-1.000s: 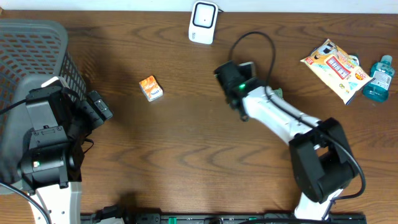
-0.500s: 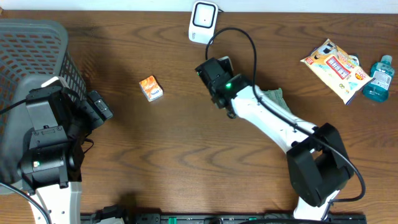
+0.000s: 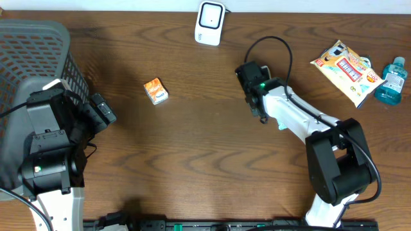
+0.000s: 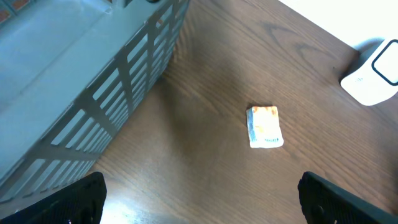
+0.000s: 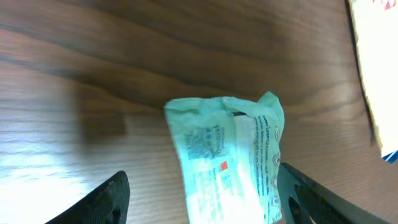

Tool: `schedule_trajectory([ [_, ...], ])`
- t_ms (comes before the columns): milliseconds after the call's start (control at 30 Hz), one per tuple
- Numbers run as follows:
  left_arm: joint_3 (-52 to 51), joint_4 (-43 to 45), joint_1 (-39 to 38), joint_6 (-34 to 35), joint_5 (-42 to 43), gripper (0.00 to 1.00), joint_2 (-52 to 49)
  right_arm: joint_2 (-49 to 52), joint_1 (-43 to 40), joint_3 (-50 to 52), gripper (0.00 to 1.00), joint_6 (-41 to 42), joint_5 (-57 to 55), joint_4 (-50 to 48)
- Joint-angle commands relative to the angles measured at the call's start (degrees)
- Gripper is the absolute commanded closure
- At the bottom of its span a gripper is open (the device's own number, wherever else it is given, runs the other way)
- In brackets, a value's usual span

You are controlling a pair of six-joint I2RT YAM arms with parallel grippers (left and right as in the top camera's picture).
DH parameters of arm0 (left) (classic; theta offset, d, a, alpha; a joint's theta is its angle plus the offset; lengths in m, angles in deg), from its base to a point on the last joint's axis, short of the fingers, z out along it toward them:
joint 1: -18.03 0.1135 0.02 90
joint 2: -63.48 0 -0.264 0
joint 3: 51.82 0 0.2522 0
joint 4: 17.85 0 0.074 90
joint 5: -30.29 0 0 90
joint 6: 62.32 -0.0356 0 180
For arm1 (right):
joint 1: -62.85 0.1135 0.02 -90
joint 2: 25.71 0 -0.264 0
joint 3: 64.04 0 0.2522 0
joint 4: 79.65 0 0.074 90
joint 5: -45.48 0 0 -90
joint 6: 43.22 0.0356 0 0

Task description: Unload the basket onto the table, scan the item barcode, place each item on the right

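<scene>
Hard to see much of the packet (image 5: 224, 155) from overhead: my right arm lies across it and only a teal sliver peeks out beside the arm. The wrist view is better. The packet lies crumpled on the table, running from mid-frame down to the near edge, where it's cut off. There's print on it, but too small and blurred for me to tell whether a barcode faces up.

At the right edge of that view there's a pale strip of the snack bag (image 3: 345, 70) and a speck of blue, both cut off. The scanner (image 3: 210, 22) stands at the far edge of the table, well left of the packet. My left wrist view catches only its corner.

Now my right gripper (image 5: 202, 202): the jaws are spread wide, with only the fingers' (image 5: 106, 199) dark tips in frame. The packet sits between them. Its left side is well clear of the left finger and its right side is very close to the other. I can't tell whether they touch. Nothing is pinched.

My left gripper (image 4: 199, 199) is wide open too, holding nothing, over bare wood beside the basket (image 4: 93, 81). The small orange box (image 4: 265, 126) lies just beyond it.

The bottle (image 3: 390, 80) lies at the far right, against the snack bag.
</scene>
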Motion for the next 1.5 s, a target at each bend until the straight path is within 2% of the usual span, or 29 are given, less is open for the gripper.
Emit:
schedule_trajectory([
  [0, 0.3, 0.0, 0.3, 0.5, -0.7, 0.02, -0.1, -0.1, -0.9, 3.1, 0.29, -0.5, -1.0, -2.6],
  [333, 0.3, 0.0, 0.3, 0.5, -0.7, 0.02, -0.1, -0.1, -1.9, 10.6, 0.3, -2.2, -6.8, -11.8],
  [400, 0.3, 0.0, 0.3, 0.5, -0.7, 0.02, -0.1, -0.1, -2.4, 11.5, 0.36, -2.2, -6.7, -12.9],
  [500, 0.3, -0.1, 0.3, 0.5, -0.7, 0.02, -0.1, -0.1, -3.5, 12.9, 0.49, -2.2, -6.1, -15.0],
  [633, 0.3, -0.1, 0.3, 0.5, -0.7, 0.02, -0.1, -0.1, -4.7, 14.2, 0.51, -2.4, -3.3, -17.0],
  [700, 0.3, 0.0, 0.3, 0.5, -0.7, 0.02, -0.1, -0.1, -5.2, 14.6, 0.59, -2.4, -1.3, -17.6],
  [767, 0.3, 0.0, 0.3, 0.5, -0.7, 0.02, -0.1, -0.1, -5.6, 14.6, 0.83, -2.4, 2.0, -17.6],
  [833, 0.3, -0.1, 0.3, 0.5, -0.7, 0.02, -0.1, -0.1, -5.8, 14.6, 0.98, -2.3, 5.6, -17.8],
  [1167, 0.3, 0.0, 0.3, 0.5, -0.7, 0.02, -0.1, -2.5, -5.7, 7.3, 0.99, 3.8, 20.2, -12.9],
  [1333, 0.3, 0.0, 0.3, 0.5, -0.7, 0.02, -0.1, -5.1, -5.7, 1.7, 0.99, 4.0, 40.8, -12.4],
  [1467, 0.3, 0.0, 0.3, 0.5, -0.7, 0.02, -0.1, -5.2, -5.7, 0.2, 0.99, 7.2, 57.5, -14.1],
])
